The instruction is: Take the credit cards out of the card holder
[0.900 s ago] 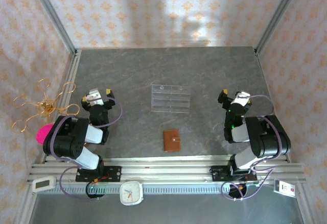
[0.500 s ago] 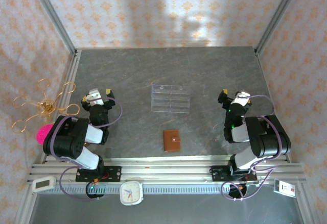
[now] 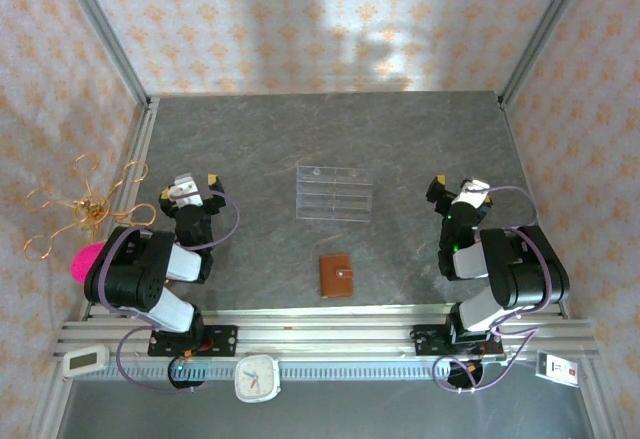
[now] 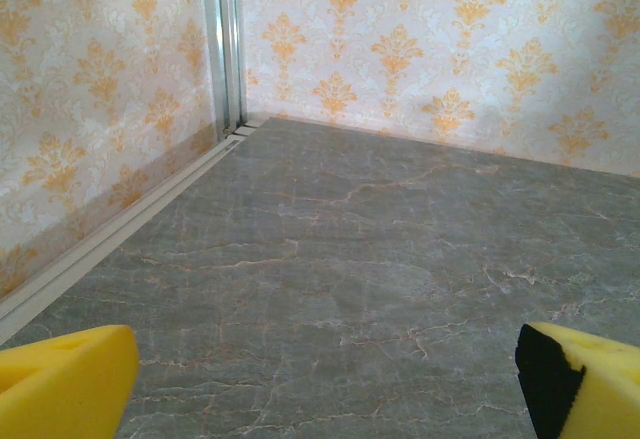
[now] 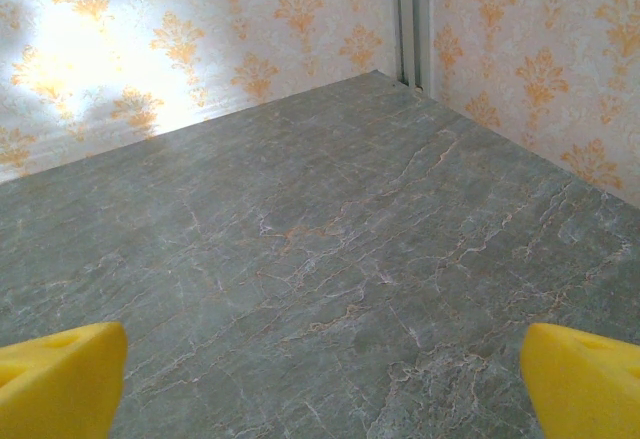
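Overhead, card holder point(image 3: 336, 276): lay closed on the table point(image 3: 250, 149) near its front edge
Overhead, left gripper point(image 3: 190, 187), right gripper point(image 3: 458, 187): hung well apart from it
Left wrist, pads point(image 4: 62, 384): stood spread wide, empty
Right wrist, pads point(image 5: 60, 379): stood spread wide, empty

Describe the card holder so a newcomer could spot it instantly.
On the grey marbled table, look at the middle of the near edge. The card holder lies there closed, nearer than the clear acrylic rack: small, brown leather with a snap tab.
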Robot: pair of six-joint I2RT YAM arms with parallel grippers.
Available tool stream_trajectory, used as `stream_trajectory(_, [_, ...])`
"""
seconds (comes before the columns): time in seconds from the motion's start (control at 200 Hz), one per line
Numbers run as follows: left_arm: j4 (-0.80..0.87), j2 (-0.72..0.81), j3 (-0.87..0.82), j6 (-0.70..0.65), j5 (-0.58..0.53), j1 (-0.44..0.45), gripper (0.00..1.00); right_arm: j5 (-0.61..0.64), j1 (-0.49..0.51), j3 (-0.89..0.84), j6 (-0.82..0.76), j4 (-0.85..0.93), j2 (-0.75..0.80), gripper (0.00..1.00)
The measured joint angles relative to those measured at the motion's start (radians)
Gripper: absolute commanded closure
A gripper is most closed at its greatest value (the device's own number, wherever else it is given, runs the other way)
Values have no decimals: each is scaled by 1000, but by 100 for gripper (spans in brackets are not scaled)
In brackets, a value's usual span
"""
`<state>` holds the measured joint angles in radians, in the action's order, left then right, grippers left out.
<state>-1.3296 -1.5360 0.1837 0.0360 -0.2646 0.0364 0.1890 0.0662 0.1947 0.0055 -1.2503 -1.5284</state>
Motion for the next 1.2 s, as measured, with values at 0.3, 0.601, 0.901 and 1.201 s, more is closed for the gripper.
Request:
stream_trajectory(0.3, [0,0,0,0,3,0,1,0,0,0,0,0,0,0])
stream_trajectory(0.601, [0,0,0,0,3,0,1,0,0,0,0,0,0,0])
stream_trajectory(0.901, [150,99,80,-11,-6,23,1,18,0,89,8,168,74,0])
stream_trajectory(1.201, [294,245,113,-17,-35,78,1,100,27,220,113,456,186,0])
